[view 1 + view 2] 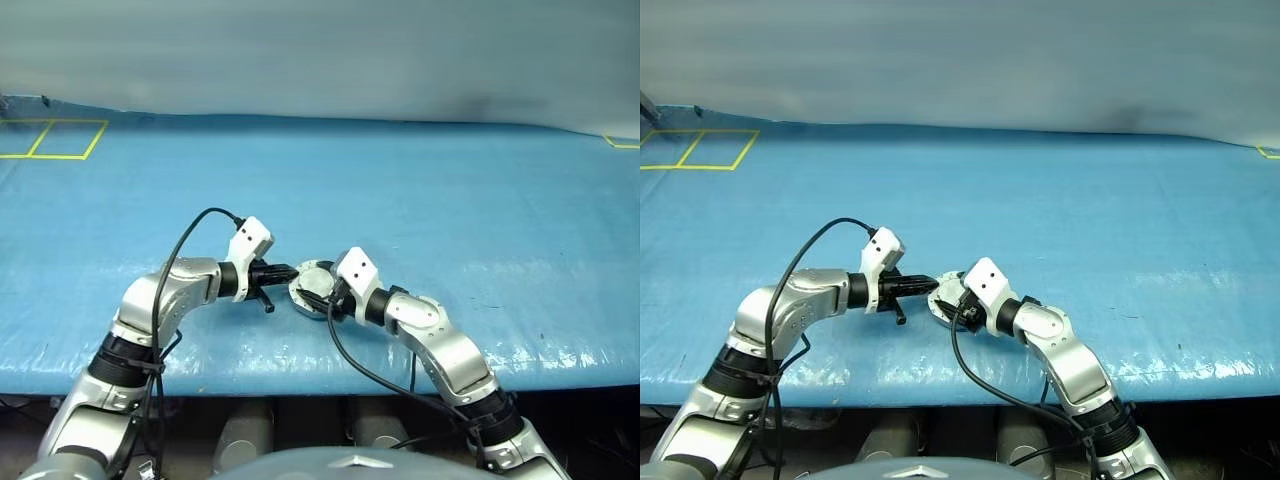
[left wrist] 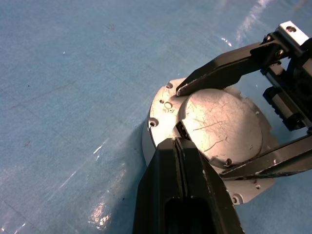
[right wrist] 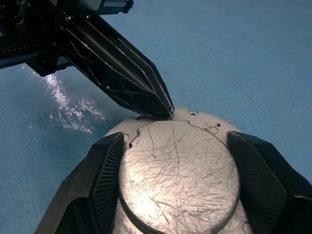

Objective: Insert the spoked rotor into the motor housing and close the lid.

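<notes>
Right wrist view: right hand (image 3: pixel 178 195) clasps motor housing (image 2: pixel 161 105) lid; pinched-closed left hand (image 3: pixel 165 111) touches lid (image 3: pixel 178 175).

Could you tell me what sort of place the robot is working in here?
Probably a lab or test bench: a worktable covered by a blue tarp, yellow tape squares marking its far corner, and a plain grey wall behind.

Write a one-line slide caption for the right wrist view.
Right tool grips the round silver metal motor housing's scratched grey lid, closed, while the shut left tool touches the lid's edge.
</notes>
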{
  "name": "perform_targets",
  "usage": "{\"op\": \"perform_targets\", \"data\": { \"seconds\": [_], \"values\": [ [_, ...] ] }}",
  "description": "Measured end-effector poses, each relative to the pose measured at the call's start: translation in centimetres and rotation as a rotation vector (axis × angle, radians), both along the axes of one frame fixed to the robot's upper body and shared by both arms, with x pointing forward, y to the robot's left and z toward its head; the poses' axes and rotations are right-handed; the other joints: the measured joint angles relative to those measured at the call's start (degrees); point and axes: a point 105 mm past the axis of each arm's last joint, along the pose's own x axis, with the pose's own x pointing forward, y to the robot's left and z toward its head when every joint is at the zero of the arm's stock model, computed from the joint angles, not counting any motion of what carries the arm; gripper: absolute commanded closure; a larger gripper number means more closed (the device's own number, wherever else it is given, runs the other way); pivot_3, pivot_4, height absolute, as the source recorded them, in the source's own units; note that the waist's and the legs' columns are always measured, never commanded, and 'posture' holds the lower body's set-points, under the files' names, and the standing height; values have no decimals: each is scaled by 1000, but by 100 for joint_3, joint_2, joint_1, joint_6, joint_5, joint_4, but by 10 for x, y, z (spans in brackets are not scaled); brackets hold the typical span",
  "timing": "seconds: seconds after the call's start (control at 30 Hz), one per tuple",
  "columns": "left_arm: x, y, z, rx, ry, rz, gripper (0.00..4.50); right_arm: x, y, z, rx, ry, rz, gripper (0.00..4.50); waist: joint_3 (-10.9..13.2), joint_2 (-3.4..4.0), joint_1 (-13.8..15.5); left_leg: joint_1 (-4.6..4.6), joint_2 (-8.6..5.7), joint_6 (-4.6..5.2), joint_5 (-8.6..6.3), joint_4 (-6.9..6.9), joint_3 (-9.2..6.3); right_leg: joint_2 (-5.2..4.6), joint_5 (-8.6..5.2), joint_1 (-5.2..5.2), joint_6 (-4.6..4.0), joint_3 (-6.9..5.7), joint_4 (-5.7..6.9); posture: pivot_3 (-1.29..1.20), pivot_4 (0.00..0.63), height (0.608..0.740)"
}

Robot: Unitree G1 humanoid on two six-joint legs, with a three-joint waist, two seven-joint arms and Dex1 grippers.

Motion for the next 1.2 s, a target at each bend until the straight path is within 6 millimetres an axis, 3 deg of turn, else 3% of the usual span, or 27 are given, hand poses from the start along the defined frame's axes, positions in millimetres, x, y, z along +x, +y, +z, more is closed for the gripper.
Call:
{"op": "perform_targets", "data": {
  "seconds": [0.43, 0.57, 0.6, 0.97, 1.2],
  "values": [
    [1, -10, 0, -15, 9, -63, 4500, -4, -5, -1, 8, 10, -20, 1459, -1, -1, 43, 0, -3, 1, -1, -3, -4, -1, 1, 7, 3, 0, -10, 0, 150, 740],
    [0, -13, -1, -6, 3, -80, 4500, -12, -11, -3, 16, 24, -23, 128, -2, -3, 79, 1, -6, 2, -2, -3, -9, -2, -1, 13, 5, -1, -15, 0, 150, 740],
    [0, -14, -1, -5, 1, -83, 4500, -15, -13, -4, 19, 28, -23, 55, -2, -3, 81, 2, -6, 2, -2, -3, -10, -2, -1, 16, 5, -1, -15, 0, 150, 740],
    [2, -14, -2, 9, -17, -88, 4500, -46, -60, -8, 111, 184, -188, 55, -5, -3, 104, 5, -8, 2, -3, 6, -16, -5, -2, 25, 5, -4, -14, 0, 150, 740],
    [2, -16, -3, 8, -30, -103, 4500, -55, -66, 1, 438, 451, -295, 55, -4, -1, 133, 4, -7, 3, -3, 5, -21, -5, -2, 24, 5, -7, -13, 0, 150, 740]
  ]
}}
